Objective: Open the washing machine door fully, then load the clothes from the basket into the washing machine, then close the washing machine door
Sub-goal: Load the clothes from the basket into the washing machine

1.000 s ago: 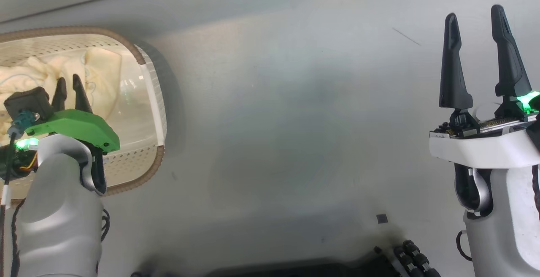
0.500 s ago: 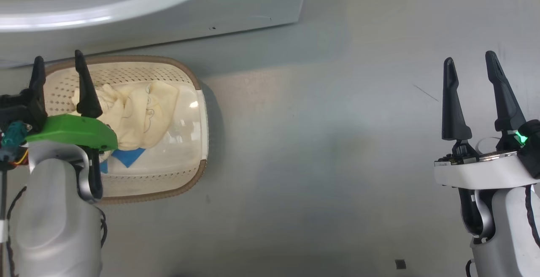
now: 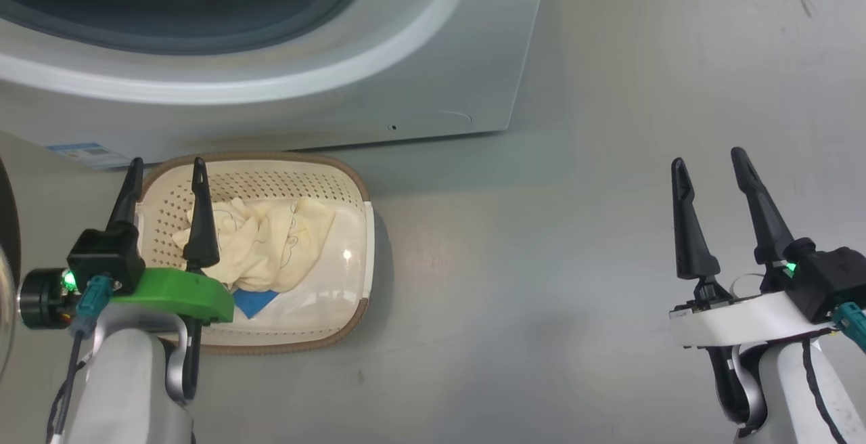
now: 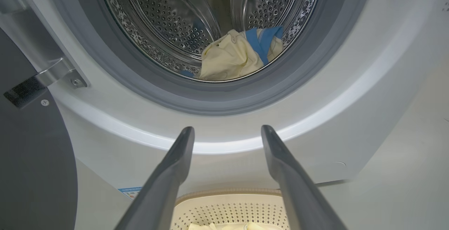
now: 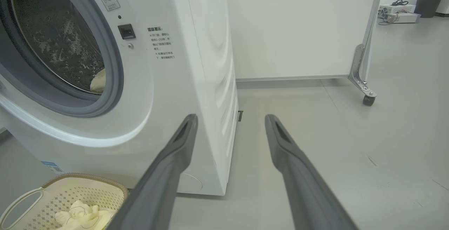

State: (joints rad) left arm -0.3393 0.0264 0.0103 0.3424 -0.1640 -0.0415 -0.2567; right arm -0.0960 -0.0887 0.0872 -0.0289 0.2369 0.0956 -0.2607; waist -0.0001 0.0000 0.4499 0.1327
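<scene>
The washing machine [image 3: 419, 58] stands on a grey floor [image 3: 575, 281]. Its door [image 4: 31, 174] is swung wide to the left on a steel hinge [image 4: 58, 74]. Beyond the machine's right side stands a white wheeled partition [image 5: 298, 30], with a dark bin [image 5: 428, 2] far behind. The basket [image 3: 270, 168] sits on the floor just in front of the machine, below the opening. It holds the clothes [image 3: 270, 248], a crumpled cream heap with a blue patch. Inside the steel drum [image 4: 168, 23] lies another cream and blue garment [image 4: 235, 54]. The left gripper [image 3: 168, 163] hovers over the basket's left end, fingers spread, holding nothing. The right gripper [image 3: 707, 158] hangs over the floor well to the right, also spread and empty.
</scene>
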